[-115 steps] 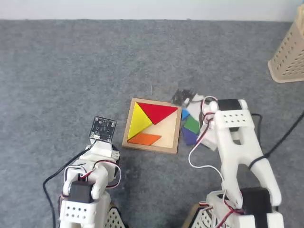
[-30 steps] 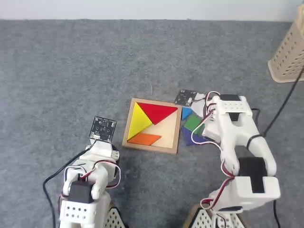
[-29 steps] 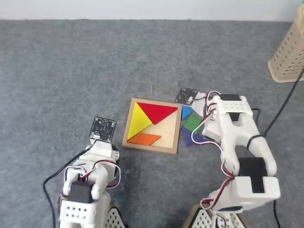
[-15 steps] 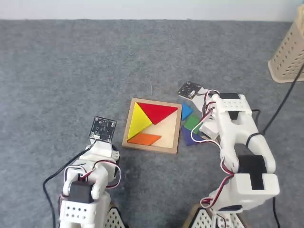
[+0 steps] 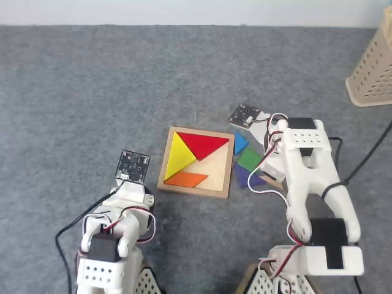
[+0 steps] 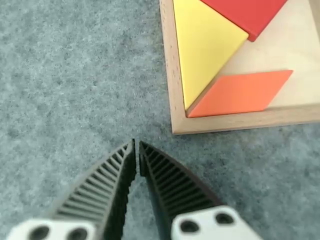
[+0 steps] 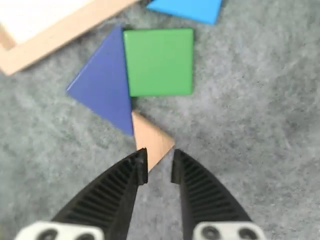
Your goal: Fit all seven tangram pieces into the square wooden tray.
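The square wooden tray [image 5: 226, 174] holds a red triangle [image 5: 203, 144], a yellow triangle [image 5: 178, 156] and an orange parallelogram [image 5: 186, 179]. Just right of it on the carpet lie a light blue triangle [image 5: 240, 143], a green square [image 5: 249, 160] and a dark blue triangle [image 5: 244, 176]. A small tan triangle [image 7: 150, 137] touches the dark blue triangle [image 7: 105, 87]. My right gripper [image 7: 158, 156] is open around the tan triangle's near corner, and the piece rests on the carpet. My left gripper [image 6: 136, 146] is shut and empty, just off the tray's corner [image 6: 172, 127].
A beige slatted basket [image 5: 373, 67] stands at the far right edge. The right arm [image 5: 306, 165] leans over the carpet right of the loose pieces. The left arm [image 5: 116, 233] sits at the near left. Open grey carpet lies beyond the tray.
The right arm has shifted slightly right and settled its gripper at the tan triangle. The left arm and the pieces in the tray have not moved.
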Available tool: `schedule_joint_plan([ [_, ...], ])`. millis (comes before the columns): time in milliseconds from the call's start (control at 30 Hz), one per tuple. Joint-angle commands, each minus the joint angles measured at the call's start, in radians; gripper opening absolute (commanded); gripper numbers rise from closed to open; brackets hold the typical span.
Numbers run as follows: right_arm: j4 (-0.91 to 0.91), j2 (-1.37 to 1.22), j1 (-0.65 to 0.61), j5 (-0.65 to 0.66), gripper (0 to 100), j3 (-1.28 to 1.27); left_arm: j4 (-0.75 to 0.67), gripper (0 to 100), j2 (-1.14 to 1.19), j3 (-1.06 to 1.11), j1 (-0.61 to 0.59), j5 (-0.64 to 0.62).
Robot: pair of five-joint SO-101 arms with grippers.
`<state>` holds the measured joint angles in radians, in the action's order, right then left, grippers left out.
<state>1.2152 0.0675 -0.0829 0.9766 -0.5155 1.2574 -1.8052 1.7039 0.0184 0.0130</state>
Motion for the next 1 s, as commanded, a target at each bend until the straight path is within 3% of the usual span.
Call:
schedule_joint_plan([
  [0,0.036,0.038,-0.001,0.112,11.7,-0.006,0.006,1,-0.020,-0.019,-0.002,-0.009],
  [267,-0.056,-0.085,0.005,0.152,11.9,-0.012,0.006,1,-0.020,-0.019,-0.002,-0.009],
  [467,-0.073,-0.131,0.005,0.150,22.3,-0.012,0.006,1,-0.020,-0.019,-0.002,-0.009],
  [967,-0.073,-0.119,-0.004,0.100,19.4,0.026,0.006,1,-0.020,-0.019,-0.002,-0.009],
])
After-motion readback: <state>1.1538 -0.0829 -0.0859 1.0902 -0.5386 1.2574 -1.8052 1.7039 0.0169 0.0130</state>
